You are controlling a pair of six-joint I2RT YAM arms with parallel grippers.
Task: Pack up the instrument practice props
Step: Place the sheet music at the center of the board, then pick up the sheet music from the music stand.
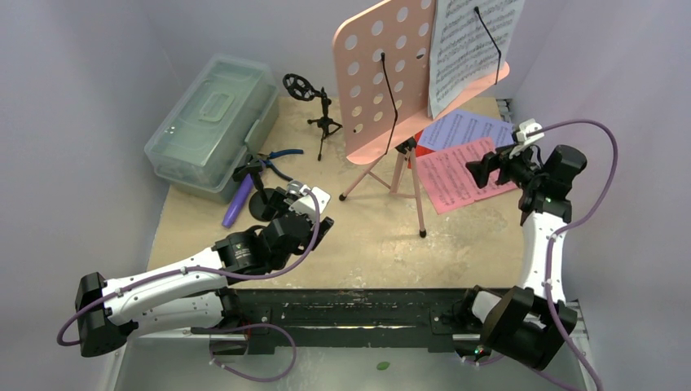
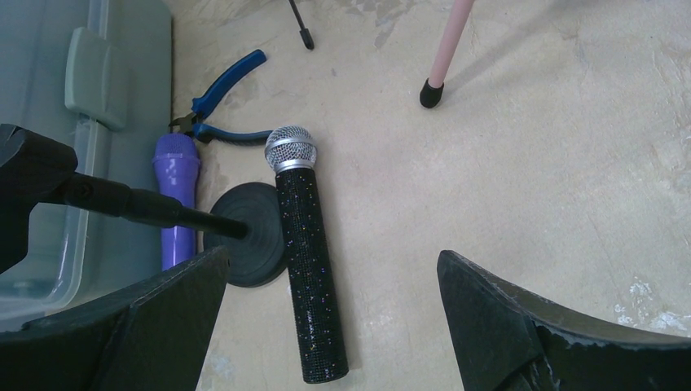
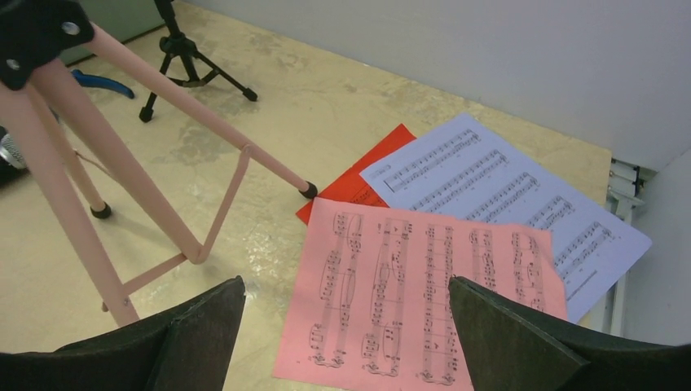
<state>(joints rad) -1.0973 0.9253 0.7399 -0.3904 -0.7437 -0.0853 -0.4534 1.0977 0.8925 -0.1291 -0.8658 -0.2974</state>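
Left gripper [image 2: 332, 261]: wide open, empty, above the surface [image 2: 530, 163]. The black-silver microphone [image 2: 305, 269] lies flat between the fingers, closer to the left one, mesh head pointing far. I can't tell how much height is left.

A round black stand base [image 2: 248, 232] touches the mic's left side. The purple microphone [image 2: 177, 195] is just left of that, lying along the clear case [image 2: 49, 122]. The blue pliers [image 2: 224, 90] are beyond it.

My read is early packing, with the left arm lined up to pick the black-silver mic. Next it needs to shift left to centre on the barrel, drop, and close across it. The barrel is round, so it may roll, and the left finger has to clear the base. The case lid looks shut and needs opening before anything goes in.

Right gripper [image 3: 346, 283]: also wide open and empty, over the pink page [image 3: 424, 309]. That page lies flat and overlaps both the lilac page [image 3: 505, 187] and the red page [image 3: 358, 183]. One foot of the music rack [image 1: 383, 73] sits at the red page's left edge. A white page [image 1: 473, 49] is still clipped on the rack. A mic tripod [image 1: 318, 114] stands far left of it.

Flat sheets give the fingers nothing to grab. They likely need an edge pinch, or a slide to lift a corner first.
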